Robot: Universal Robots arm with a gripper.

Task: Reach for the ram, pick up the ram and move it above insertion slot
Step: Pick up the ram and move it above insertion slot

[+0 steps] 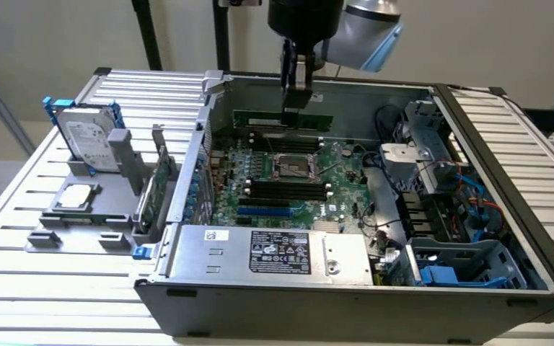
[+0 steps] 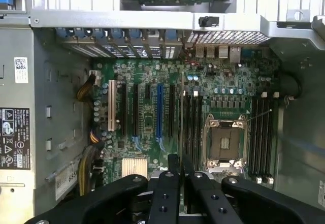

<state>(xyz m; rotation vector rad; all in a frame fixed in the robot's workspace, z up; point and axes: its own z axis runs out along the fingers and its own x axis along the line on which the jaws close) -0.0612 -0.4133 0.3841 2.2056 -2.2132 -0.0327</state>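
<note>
The thin, long green circuit-board ram stick (image 1: pixel 283 120) was held edge-up by the nearly closed fingers (image 1: pixel 294 107), clamped on its upper edge above the green motherboard (image 1: pixel 287 176). It was judged light, stiff and fragile, best gripped mid-length by the edges.

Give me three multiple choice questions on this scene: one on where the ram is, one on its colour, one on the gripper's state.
1. Where is the ram? A on the table; B over the motherboard; C on the hard drive.
2. Its colour? A green; B red; C white.
3. The gripper is: A wide open; B shut on the ram; C shut on a cable.
Answers: B, it hangs above the motherboard; A, the stick is green; B, the gripper pinches the ram's top edge.
</note>
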